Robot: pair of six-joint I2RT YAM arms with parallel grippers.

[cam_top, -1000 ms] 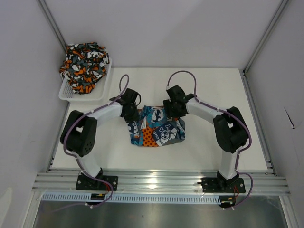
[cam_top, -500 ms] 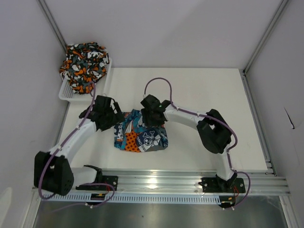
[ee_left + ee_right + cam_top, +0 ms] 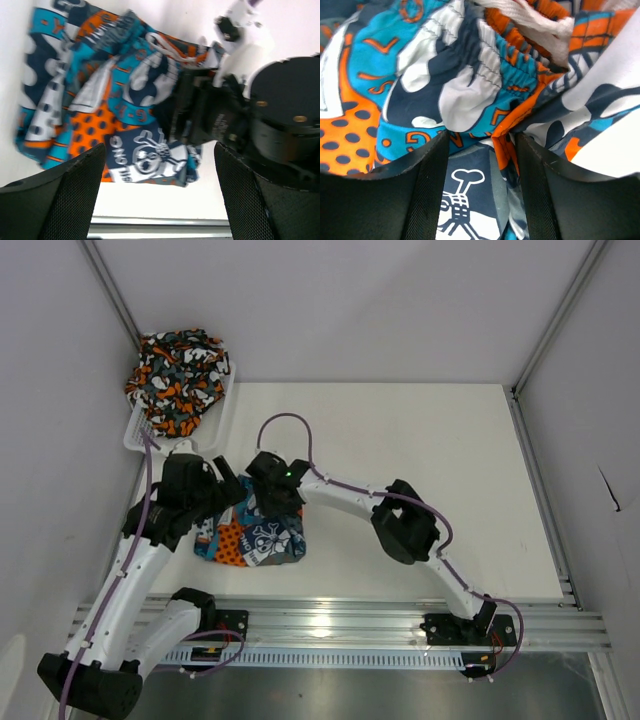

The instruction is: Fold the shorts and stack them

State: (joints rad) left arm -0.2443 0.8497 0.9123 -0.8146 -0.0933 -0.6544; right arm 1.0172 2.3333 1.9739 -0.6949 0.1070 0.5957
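Sitting in the white plastic mesh basket, the orange-black camouflage cloth shorts are waiting; the left gripper is hovering wide open above the teal-orange skull-print cloth shorts on the white table, while the right gripper is pinching a bunched fold, probably to position them.

Left arm holds its jaws wide; right arm stretches left, jaws gripping.

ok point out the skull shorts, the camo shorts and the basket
skull shorts [image 3: 262, 540]: top view, skull patch near the middle
camo shorts [image 3: 178, 380]: top view, middle of the heap
basket [image 3: 138, 428]: top view, near left mesh corner
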